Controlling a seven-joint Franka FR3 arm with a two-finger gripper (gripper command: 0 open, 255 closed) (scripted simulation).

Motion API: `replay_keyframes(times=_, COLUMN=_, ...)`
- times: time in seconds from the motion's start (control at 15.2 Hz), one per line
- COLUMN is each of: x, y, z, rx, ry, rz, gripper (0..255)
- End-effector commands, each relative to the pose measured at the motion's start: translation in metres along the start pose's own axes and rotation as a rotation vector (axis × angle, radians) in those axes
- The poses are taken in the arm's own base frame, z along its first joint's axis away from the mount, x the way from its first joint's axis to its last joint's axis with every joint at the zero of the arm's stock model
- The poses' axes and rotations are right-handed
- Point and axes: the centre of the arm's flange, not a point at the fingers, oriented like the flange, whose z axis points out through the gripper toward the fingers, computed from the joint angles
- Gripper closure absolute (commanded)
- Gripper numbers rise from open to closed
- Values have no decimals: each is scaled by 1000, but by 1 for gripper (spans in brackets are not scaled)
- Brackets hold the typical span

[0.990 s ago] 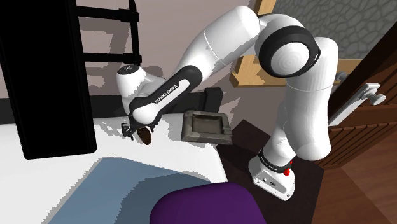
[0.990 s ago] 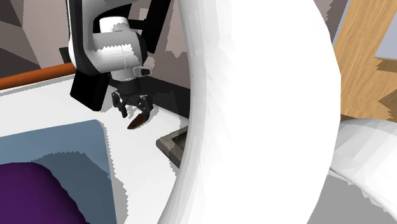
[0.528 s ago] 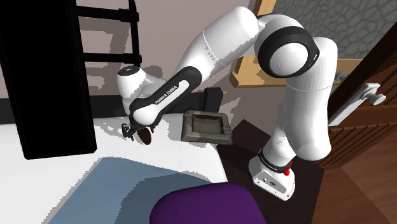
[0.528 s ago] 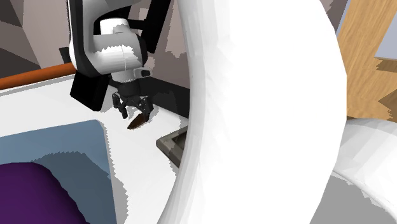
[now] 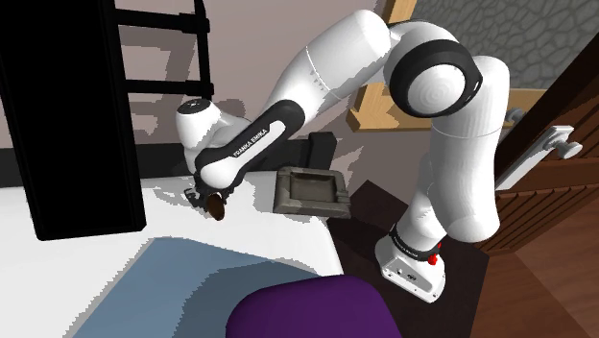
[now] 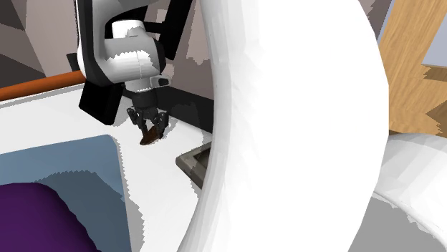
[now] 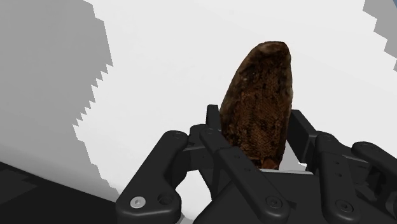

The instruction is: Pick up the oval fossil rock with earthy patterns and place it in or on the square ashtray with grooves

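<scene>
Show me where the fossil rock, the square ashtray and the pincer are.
fossil rock (image 7: 261, 89), wrist view, middle of its brown patterned face.
square ashtray (image 5: 305, 205), shoulder view, its near outer wall.
pincer (image 6: 152, 126), second exterior view, midway between its fingertips, shut on the rock.

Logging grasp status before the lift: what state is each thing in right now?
hand: shut on the fossil rock.
fossil rock: clasped in the hand, not in the ashtray.
ashtray: upright, nothing in it.
</scene>
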Motion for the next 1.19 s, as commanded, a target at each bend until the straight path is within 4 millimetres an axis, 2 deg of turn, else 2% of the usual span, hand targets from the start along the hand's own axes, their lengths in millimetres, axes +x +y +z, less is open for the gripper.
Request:
replay_keyframes(times=0.0, x=1, y=1, z=2, rx=-3, ry=-1, rz=2, gripper=255)
replay_keyframes(times=0.07, x=0, y=1, z=2, rx=-3, ry=-1, rz=2, gripper=255)
replay_keyframes(times=1.12, x=0, y=2, z=-83, rx=-3, ry=-1, rz=2, gripper=255)
